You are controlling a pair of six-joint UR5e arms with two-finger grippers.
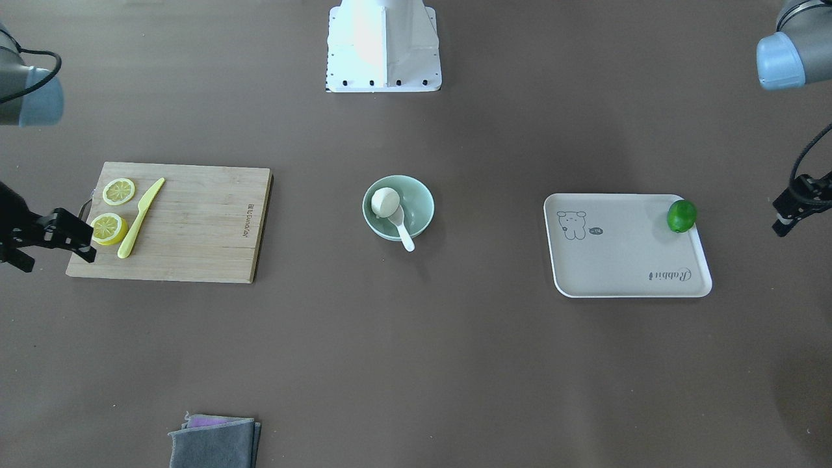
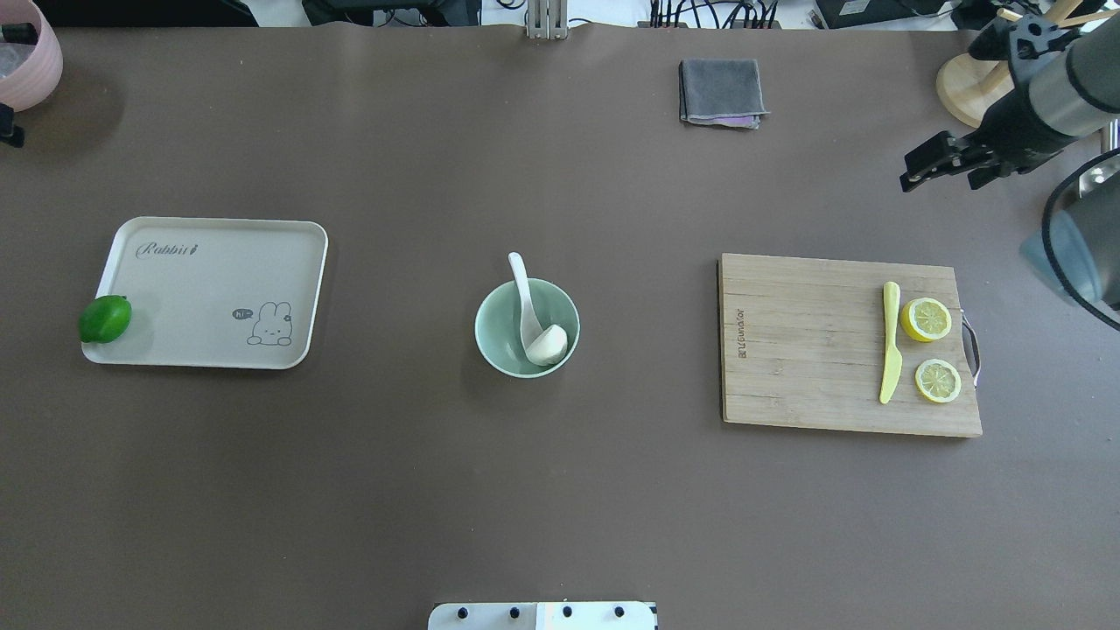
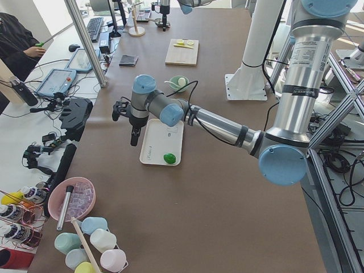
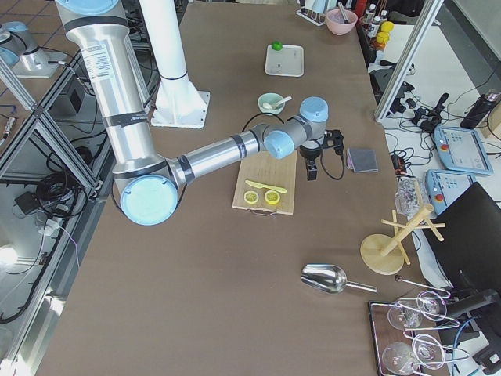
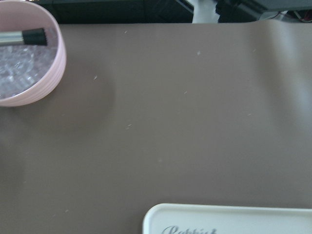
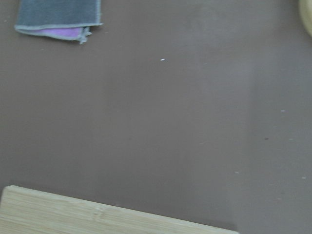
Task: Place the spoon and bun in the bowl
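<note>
The pale mint-green bowl stands at the table's middle; it also shows in the overhead view. The white bun lies inside it. The white spoon rests in the bowl beside the bun, its handle sticking out over the rim. My right gripper hovers open and empty beyond the cutting board's end. My left gripper hovers open and empty past the tray's outer end. Both are far from the bowl.
A wooden cutting board holds two lemon halves and a yellow knife. A beige tray carries a green lime. A grey cloth, a pink bowl and a wooden rack sit at the far edge.
</note>
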